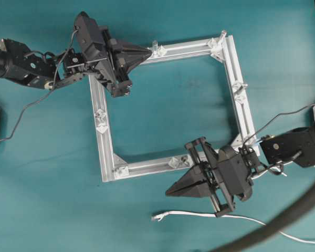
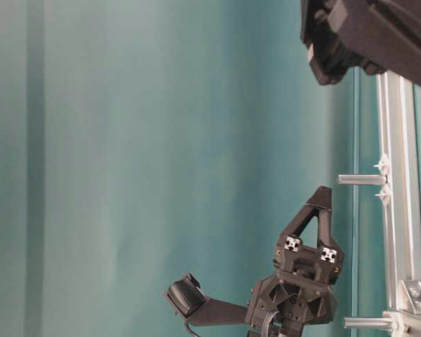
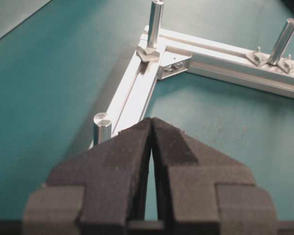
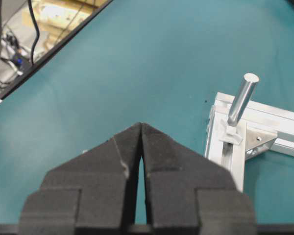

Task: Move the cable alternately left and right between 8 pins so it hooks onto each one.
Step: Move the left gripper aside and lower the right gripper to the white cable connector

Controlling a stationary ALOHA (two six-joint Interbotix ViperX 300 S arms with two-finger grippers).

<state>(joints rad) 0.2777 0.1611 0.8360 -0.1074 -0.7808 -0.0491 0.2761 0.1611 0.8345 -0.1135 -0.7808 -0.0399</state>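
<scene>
Both claws, left (image 1: 147, 52) and right (image 1: 170, 192), were closed, empty. Cable (image 1: 199, 214) lay loose near the desk's front edge, outside the frame (image 1: 241, 113); right claw should open wide and pinch near its free end.

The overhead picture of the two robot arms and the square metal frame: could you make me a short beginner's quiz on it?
1. True or false: the cable is already hooked around a pin.
2. Which gripper is nearer the cable? A) left gripper B) right gripper
3. Fill in: both grippers' jaws are ____.

Key: 1 false, it lies on the table outside the frame; 2 B; 3 shut, holding nothing.
</scene>
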